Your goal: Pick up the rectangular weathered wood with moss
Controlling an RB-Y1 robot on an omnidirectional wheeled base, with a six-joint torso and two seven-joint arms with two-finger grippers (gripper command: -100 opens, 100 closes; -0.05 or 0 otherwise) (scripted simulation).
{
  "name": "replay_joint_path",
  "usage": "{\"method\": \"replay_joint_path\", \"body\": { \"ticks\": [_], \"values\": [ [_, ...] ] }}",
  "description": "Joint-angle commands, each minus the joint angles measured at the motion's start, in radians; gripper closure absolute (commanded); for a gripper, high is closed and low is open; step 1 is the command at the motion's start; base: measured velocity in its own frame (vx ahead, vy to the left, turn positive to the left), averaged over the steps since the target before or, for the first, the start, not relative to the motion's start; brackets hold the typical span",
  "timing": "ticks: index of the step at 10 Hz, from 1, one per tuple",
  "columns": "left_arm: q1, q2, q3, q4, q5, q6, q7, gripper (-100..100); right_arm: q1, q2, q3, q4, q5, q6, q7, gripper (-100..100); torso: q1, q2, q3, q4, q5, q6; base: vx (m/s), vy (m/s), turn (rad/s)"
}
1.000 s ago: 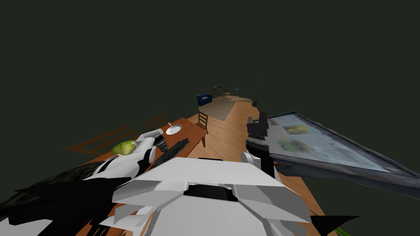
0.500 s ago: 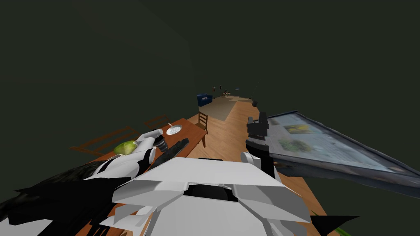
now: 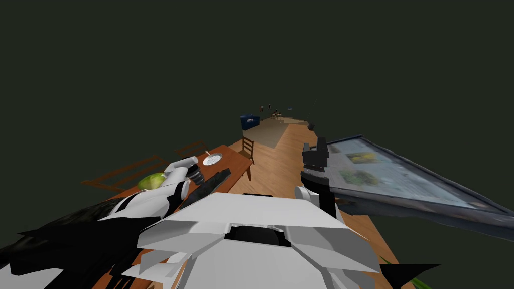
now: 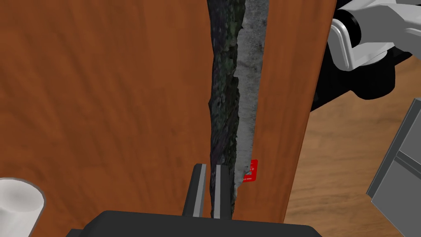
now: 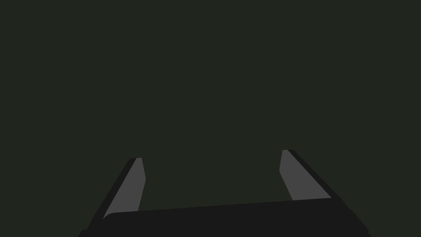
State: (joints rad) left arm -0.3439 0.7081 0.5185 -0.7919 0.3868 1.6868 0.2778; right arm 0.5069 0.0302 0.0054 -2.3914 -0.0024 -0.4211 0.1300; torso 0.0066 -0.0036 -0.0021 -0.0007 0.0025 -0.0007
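My left gripper (image 4: 209,166) clamps the thin end of the long, mossy grey wood (image 4: 230,82) on the brown table (image 4: 102,103); my right gripper (image 5: 212,155) hangs spread.

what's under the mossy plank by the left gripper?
The reddish-brown table lies under the mossy plank. A red tag pokes out from beneath its grey edge, near the left gripper; the rest of the tag is covered.
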Motion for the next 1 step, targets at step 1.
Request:
{"method": "replay_joint_path", "body": {
  "ticks": [1],
  "values": [
    [0.0,0.0,0.0,0.0,0.0,0.0,0.0,0,0.0,0.0,0.0,0.0,0.0,0.0,0.0,0,0.0,0.0,0.0,0.0,0.0,0.0,0.0,0.0,0.0]
  ]
}}
